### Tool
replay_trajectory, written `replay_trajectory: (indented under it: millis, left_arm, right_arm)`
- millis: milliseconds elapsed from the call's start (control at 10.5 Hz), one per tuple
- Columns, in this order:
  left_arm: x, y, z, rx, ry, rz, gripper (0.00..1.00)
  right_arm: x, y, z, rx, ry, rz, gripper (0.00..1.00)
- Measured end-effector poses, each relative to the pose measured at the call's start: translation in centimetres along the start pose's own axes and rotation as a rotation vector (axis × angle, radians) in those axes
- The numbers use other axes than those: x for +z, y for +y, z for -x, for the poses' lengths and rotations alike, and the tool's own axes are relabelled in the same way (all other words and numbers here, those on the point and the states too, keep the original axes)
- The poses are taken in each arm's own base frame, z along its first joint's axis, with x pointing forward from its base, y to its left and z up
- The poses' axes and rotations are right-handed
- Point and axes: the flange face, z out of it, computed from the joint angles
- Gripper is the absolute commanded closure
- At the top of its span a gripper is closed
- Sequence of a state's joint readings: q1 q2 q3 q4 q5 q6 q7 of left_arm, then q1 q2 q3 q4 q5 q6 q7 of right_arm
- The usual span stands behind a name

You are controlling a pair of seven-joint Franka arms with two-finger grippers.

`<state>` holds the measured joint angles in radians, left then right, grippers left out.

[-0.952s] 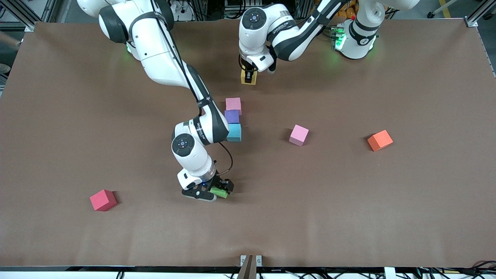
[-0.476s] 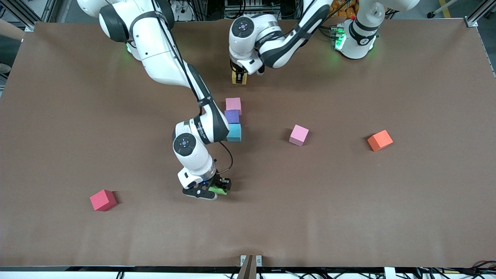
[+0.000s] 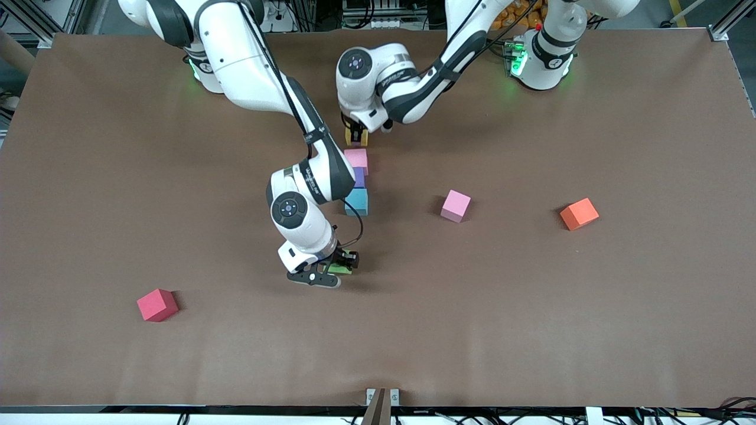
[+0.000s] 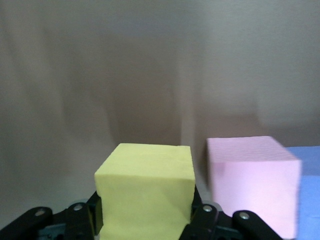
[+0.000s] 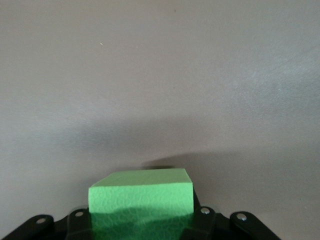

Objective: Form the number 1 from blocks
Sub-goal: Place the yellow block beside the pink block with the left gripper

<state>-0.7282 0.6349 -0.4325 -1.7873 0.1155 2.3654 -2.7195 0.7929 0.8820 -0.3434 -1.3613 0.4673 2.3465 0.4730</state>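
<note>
Front view: left gripper (image 3: 356, 137) clamps yellow matte cube (image 3: 357, 138) beside pink cube (image 3: 356, 159) heading column; low descent risks nudging column. Right gripper (image 3: 336, 270) clamps green cube (image 3: 339, 269).

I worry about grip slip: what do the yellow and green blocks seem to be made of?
Yellow block: probably foam, matte, with a fine grainy face and soft edges. Green block: likely the same foam, matte, its pebbled face slightly dented near the grip. Neither shows gloss.
</note>
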Motion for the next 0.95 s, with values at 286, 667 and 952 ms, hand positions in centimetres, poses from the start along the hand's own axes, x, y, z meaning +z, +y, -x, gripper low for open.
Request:
replay_trajectory:
  millis: [286,667,952]
  left_arm:
    - [0.6,0.6,0.6,-0.004,0.011,-0.006,1.00]
    - [0.3,0.6,0.9,0.012,0.013,0.008,0.23]
    - [0.4,0.8,0.7,0.020,0.031,0.009,0.00]
  right_arm:
    - [-1.2,1.3,-1.2,0.025,0.005,0.007,0.54]
    - [-3.2,4.4,-3.9,0.050,0.002,0.004,0.52]
    - [-4.9,11.0,-7.3,-0.011,-0.021,0.015,0.52]
